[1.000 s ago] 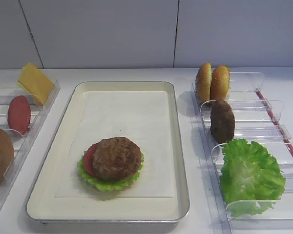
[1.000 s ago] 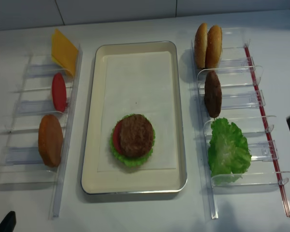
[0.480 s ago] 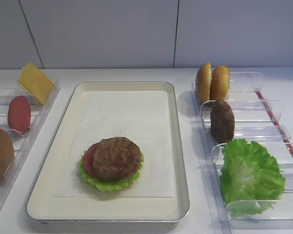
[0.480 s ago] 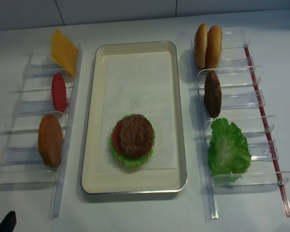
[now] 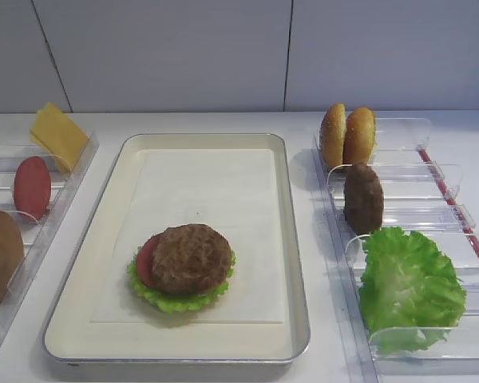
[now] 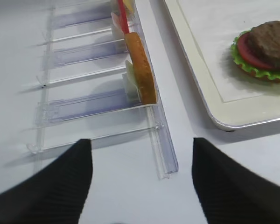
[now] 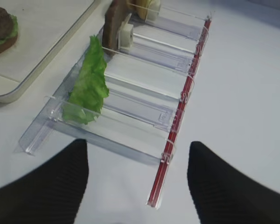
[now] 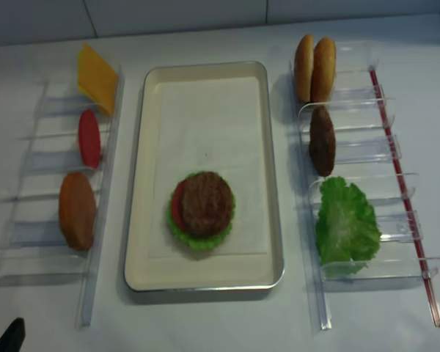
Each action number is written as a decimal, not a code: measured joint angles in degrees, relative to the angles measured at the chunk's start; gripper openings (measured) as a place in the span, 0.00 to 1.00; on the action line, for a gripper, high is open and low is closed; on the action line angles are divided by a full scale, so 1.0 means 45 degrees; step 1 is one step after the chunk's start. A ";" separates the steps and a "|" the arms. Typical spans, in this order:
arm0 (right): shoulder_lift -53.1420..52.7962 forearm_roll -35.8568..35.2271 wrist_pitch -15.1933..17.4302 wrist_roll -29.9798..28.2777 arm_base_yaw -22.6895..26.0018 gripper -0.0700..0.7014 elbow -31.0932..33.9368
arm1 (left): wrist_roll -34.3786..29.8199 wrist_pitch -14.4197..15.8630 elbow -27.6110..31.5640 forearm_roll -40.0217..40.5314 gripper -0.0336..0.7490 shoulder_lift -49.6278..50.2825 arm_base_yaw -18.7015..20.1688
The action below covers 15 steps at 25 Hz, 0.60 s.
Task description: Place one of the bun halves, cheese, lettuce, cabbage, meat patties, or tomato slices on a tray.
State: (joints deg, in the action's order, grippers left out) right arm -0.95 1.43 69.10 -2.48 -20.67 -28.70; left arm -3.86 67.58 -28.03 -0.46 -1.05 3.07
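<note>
Withdrawn off the overhead view, the right gripper (image 7: 137,151) hangs spread and empty right of the tray (image 5: 207,140), the nearer arm to the upright bun halves (image 5: 359,136) ahead.

Only the fingers show of the robot. The right gripper (image 7: 137,186) has two broad black fingers (image 7: 46,186) with a fine ribbed texture and rounded tips. The left gripper (image 6: 140,186) has matching matte black fingers (image 6: 233,186), smooth-edged, without visible screws or markings.
</note>
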 joint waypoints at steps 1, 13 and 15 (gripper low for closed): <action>-0.0023 -0.0024 -0.0265 -0.0033 0.0000 0.73 0.0128 | 0.0000 0.0000 0.0000 0.0000 0.64 0.0000 0.0000; -0.0009 0.0035 -0.0732 -0.0177 0.0000 0.68 0.0370 | 0.0000 0.0000 0.0000 0.0000 0.64 0.0000 0.0000; -0.0009 0.0087 -0.0732 -0.0203 0.0000 0.68 0.0370 | 0.0000 0.0000 0.0000 0.0000 0.64 0.0000 0.0000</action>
State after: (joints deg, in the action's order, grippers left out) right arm -0.99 1.82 65.81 -3.40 -20.67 -27.03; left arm -3.86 67.58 -28.03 -0.46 -1.05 3.07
